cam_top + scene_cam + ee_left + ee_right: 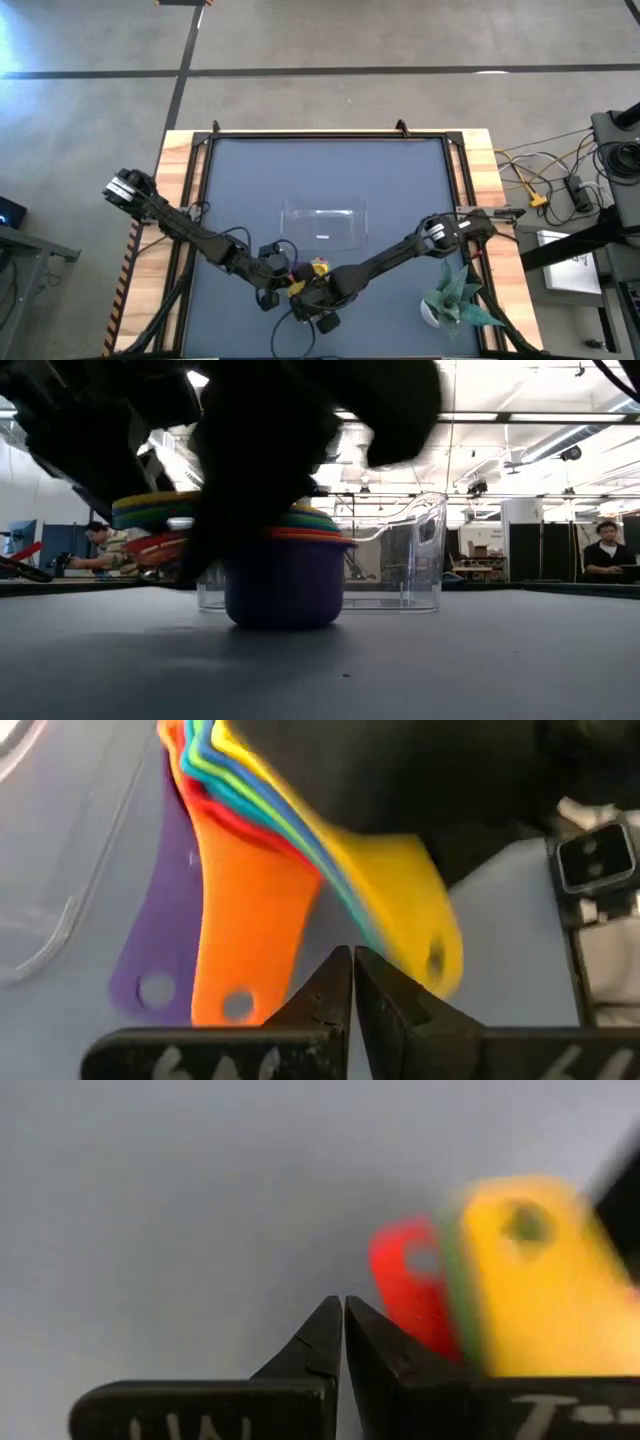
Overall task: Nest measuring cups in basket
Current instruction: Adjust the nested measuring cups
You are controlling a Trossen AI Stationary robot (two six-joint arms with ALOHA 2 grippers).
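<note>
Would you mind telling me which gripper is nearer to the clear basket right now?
Left, narrowly. The left gripper sits just off the basket's near-left corner, while the right gripper is farther toward the table's front edge.

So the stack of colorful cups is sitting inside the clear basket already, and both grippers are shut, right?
Not quite. The stack of measuring cups stands on the table in front of the clear basket, not inside it; the low view shows that. The left gripper and right gripper are indeed shut.
</note>
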